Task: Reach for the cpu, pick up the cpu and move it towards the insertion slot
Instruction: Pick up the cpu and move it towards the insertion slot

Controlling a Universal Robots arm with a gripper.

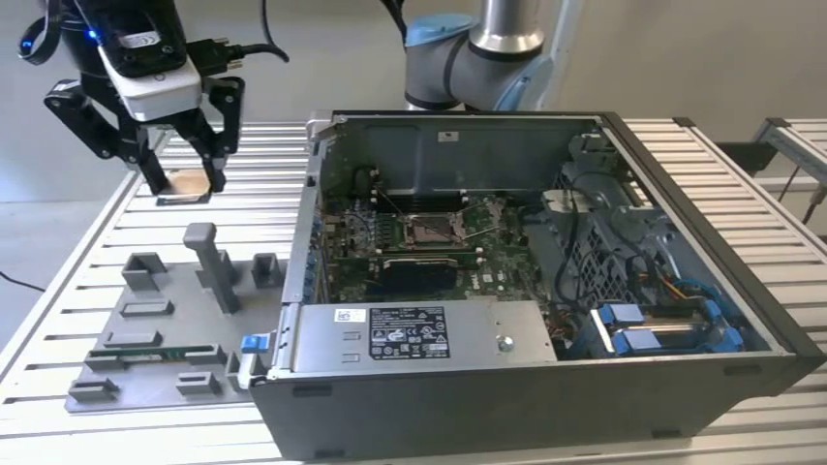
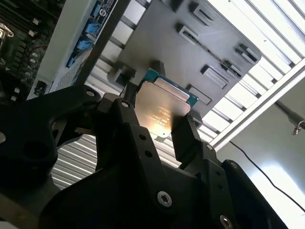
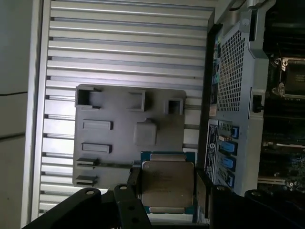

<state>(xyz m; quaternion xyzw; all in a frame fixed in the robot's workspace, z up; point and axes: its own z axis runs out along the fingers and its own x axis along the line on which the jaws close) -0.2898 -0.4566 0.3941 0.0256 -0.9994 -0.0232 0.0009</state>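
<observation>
The cpu is clamped flat between the two fingers of the tool. Its pale metal face shows in both wrist views, with a green edge around it. The jaws are closed just to the chip's width, pressing on two opposite edges, and hold nothing else. In the first wrist view the grey fixture plate lies well below the chip, so I judge the cpu to be off its rest and up in the air, over the tabletop at the exterior view's left.

The slot sits on the board inside the open case, well apart from the chip and toward the exterior view's right. The case wall stands between the two.

Reaching and picking up look done. The step in hand is the carry toward the slot, and it seems barely started, since the tool hangs beside the case, not over it.

As I judge it, the move calls for enough height to clear the wall's top edge, then travel across until the chip is above the socket frame. The chip should stay level and square to the frame. The grip is only on thin edges, so a jolt could tilt or drop the chip.
</observation>
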